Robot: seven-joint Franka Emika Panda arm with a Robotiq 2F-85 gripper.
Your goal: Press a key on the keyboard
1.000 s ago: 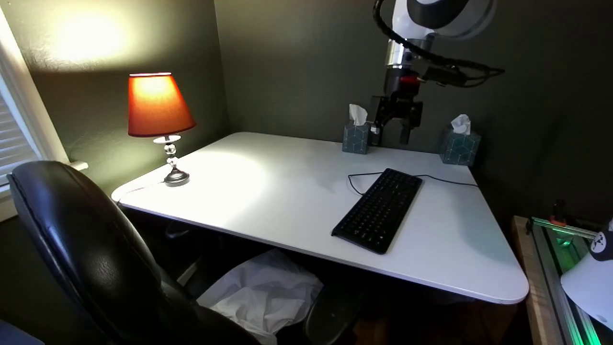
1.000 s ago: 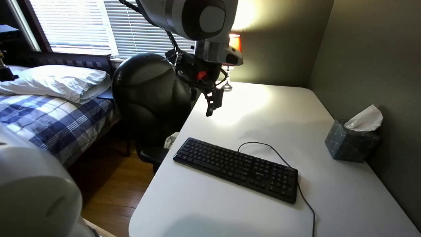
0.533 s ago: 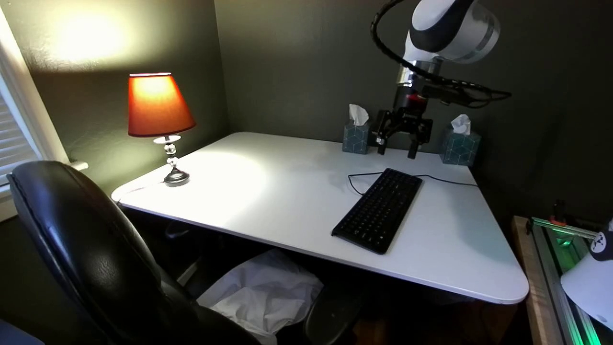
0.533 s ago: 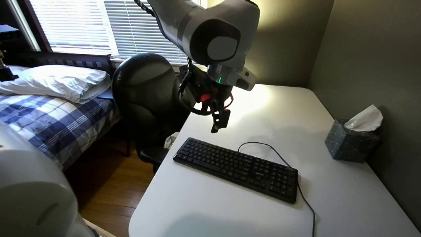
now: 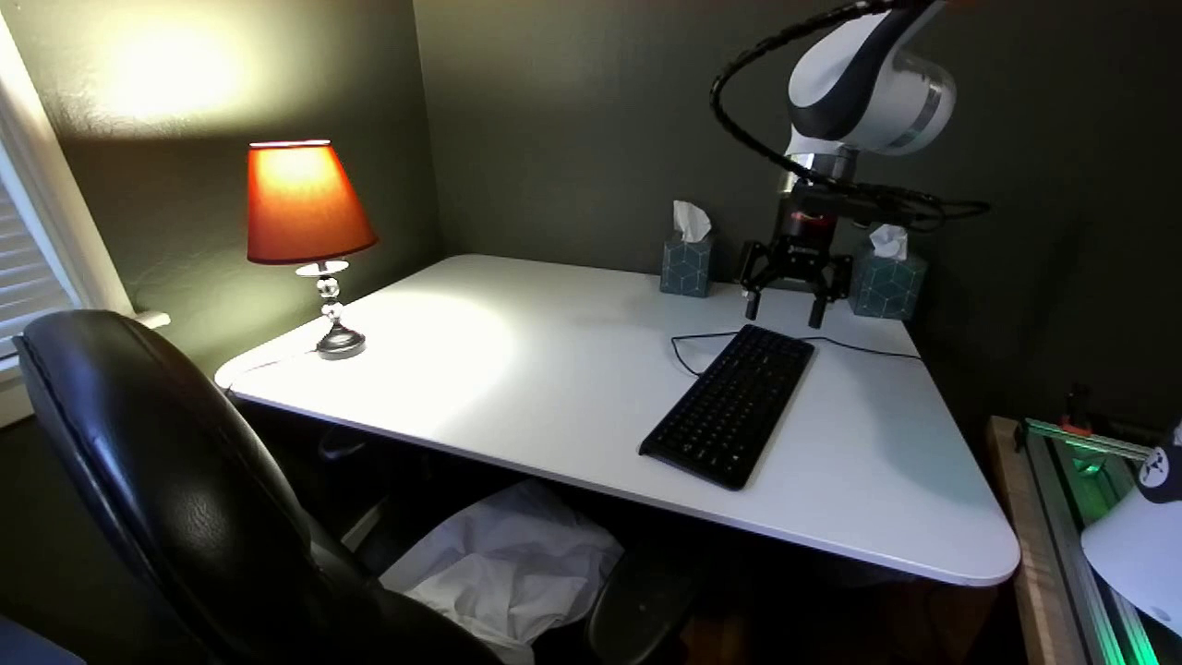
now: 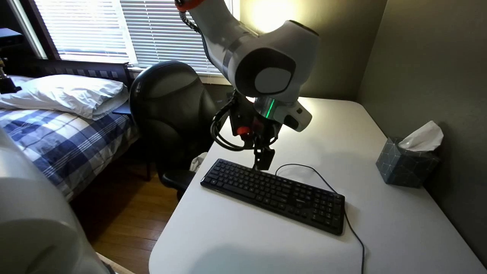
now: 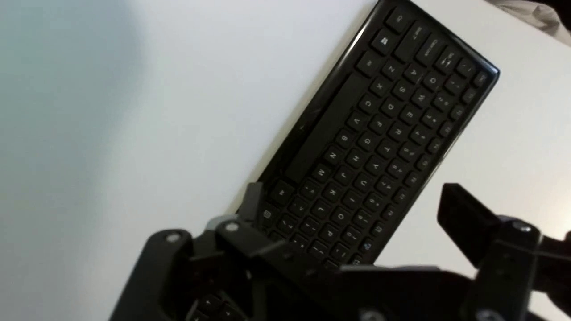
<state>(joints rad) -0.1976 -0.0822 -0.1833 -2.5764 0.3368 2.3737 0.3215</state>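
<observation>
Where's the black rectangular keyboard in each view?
In an exterior view, the black rectangular keyboard: right of centre.
In an exterior view, the keyboard: below and slightly right of centre.
In the wrist view, the keyboard: diagonal across the middle, partly hidden.
Shared landmark: the flat white desk beneath.

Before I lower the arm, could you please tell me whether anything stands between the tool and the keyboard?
Nothing visible does: the open tool hangs above the keyboard, and in the wrist view only the tool itself hides part of it. Where it shows, the cable lies beside the keyboard, not over it.
</observation>
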